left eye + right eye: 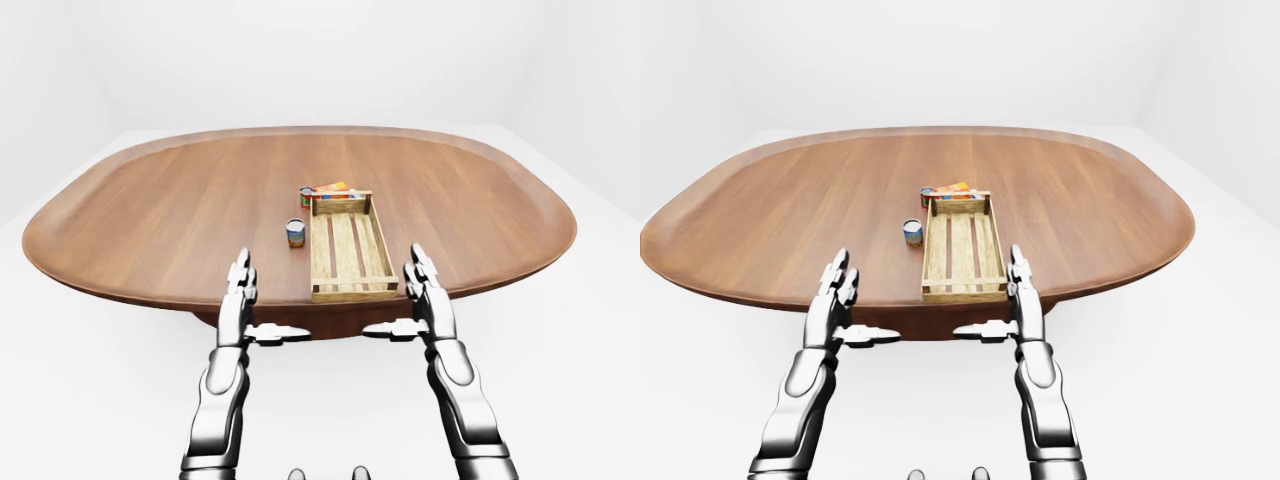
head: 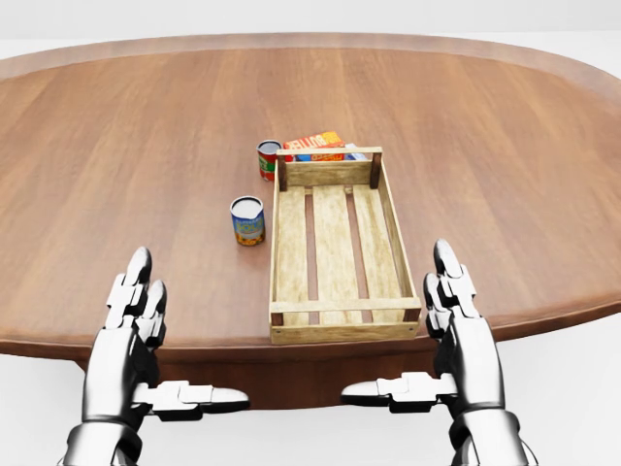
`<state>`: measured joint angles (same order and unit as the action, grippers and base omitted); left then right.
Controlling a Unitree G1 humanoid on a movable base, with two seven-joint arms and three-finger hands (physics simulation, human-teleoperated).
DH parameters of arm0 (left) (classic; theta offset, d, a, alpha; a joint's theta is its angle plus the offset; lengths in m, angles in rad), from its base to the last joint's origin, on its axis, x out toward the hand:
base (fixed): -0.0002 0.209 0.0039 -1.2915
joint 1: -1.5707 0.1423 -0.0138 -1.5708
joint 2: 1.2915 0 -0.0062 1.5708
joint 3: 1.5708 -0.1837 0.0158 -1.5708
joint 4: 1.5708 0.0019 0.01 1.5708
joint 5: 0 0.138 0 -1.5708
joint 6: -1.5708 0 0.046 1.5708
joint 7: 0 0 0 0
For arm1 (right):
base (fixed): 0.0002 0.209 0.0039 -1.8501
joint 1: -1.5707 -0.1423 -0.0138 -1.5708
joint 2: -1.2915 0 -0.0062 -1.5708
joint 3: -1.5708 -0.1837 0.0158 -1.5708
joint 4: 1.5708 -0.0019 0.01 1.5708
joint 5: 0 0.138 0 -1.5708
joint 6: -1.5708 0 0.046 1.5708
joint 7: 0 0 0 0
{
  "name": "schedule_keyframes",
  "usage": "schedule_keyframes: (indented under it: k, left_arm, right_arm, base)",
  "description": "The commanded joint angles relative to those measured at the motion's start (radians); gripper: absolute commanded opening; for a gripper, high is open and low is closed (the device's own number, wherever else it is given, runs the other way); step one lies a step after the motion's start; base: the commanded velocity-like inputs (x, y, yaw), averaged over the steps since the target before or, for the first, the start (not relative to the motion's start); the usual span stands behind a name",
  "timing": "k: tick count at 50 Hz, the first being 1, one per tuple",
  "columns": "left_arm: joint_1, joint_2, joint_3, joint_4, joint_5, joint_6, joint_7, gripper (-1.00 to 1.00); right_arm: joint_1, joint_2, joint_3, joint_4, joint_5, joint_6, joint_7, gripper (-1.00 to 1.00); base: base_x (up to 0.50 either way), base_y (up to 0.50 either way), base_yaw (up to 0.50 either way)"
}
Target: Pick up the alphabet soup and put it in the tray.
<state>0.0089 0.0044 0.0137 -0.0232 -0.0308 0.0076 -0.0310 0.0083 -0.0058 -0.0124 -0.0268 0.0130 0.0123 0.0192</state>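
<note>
Alphabet soup [image 2: 247, 220], head view: upright on the wooden table [image 2: 116, 146], just left of the slatted wooden tray [image 2: 335, 331], near its left wall but apart from it, roughly level with the tray's upper half. Blue and yellow label, silver lid. Further up, a red-labelled can [image 2: 268, 160] close against the tray's top-left corner, and an orange box [image 2: 315, 143] lying behind the tray's top wall. Nothing inside the tray but bare slats.

Left hand [image 2: 131, 335] at bottom left, over the table's near edge: released, fingers stretched straight up the picture, thumb out sideways toward the middle, grasping nothing. Right hand [image 2: 466, 335] at bottom right, mirrored: likewise spread flat and empty, just right of the tray's lower right corner. Both well apart from the soup.

Left-eye view: whole oval table in a plain white room, soup and tray near its lower middle edge, both silver arms rising from the bottom.

Right-eye view: nearly the same, all set slightly further left.
</note>
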Motion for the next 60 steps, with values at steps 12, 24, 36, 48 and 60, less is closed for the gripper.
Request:
schedule_keyframes:
  k: [12,24,36,48,60]
  left_arm:
    - [0.031,0.011,0.059,-0.217,-0.164,0.080,-0.045,1.00]
    - [0.021,0.029,0.128,-0.285,-0.234,0.080,-0.051,1.00]
    - [0.031,0.040,0.179,-0.416,-0.270,0.080,-0.036,1.00]
    - [0.027,0.051,0.216,-0.471,-0.296,0.080,-0.028,1.00]
    - [0.030,0.054,0.243,-0.520,-0.312,0.080,-0.023,1.00]
  right_arm:
    - [0.056,-0.010,-0.024,-0.184,0.029,0.075,0.043,0.97]
    - [0.120,-0.013,-0.074,-0.365,0.048,0.075,0.062,0.97]
    - [0.182,-0.002,-0.168,-0.551,0.070,0.075,0.091,0.97]
    - [0.209,0.019,-0.268,-0.652,0.043,0.075,0.113,0.97]
    - [0.209,0.045,-0.320,-0.720,0.120,0.075,0.112,0.97]
  base:
    - [0.00,0.00,0.00]
    - [0.00,0.00,0.00]
    - [0.00,0.00,0.00]
    - [0.00,0.00,0.00]
    - [0.00,0.00,0.00]
